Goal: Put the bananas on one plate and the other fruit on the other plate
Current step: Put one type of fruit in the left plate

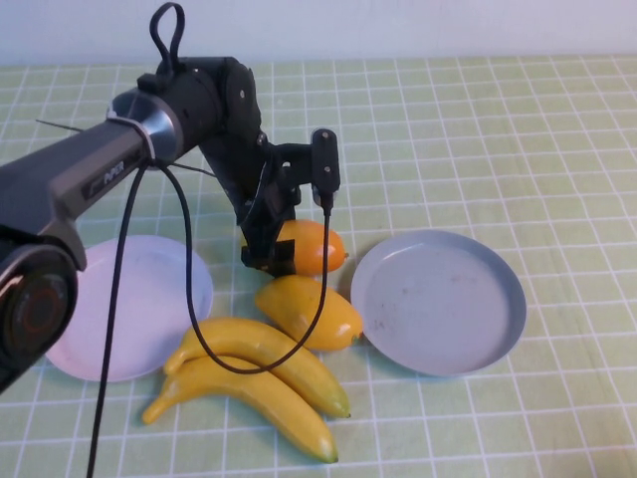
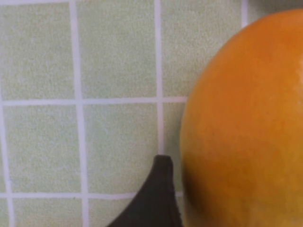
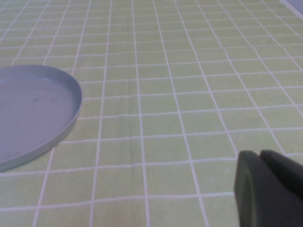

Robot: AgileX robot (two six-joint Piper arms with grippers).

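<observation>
Two yellow bananas (image 1: 261, 357) (image 1: 249, 396) lie side by side on the table, between the plates and towards the front. A yellow mango-like fruit (image 1: 311, 311) lies just behind them. A more orange one (image 1: 314, 249) lies behind that and fills the right part of the left wrist view (image 2: 246, 127). My left gripper (image 1: 271, 251) is down at the orange fruit's left end, open, with one fingertip (image 2: 161, 189) right beside the fruit. The grey-blue plate (image 1: 438, 299) (image 3: 33, 113) on the right and the pink-lilac plate (image 1: 134, 304) on the left hold nothing. My right gripper (image 3: 265, 158) is shut and empty, and is out of the high view.
A green checked cloth (image 1: 498, 129) covers the table. The left arm's black cable (image 1: 189, 299) hangs over the bananas and the pink-lilac plate's edge. Bare cloth lies behind and to the right of the grey-blue plate.
</observation>
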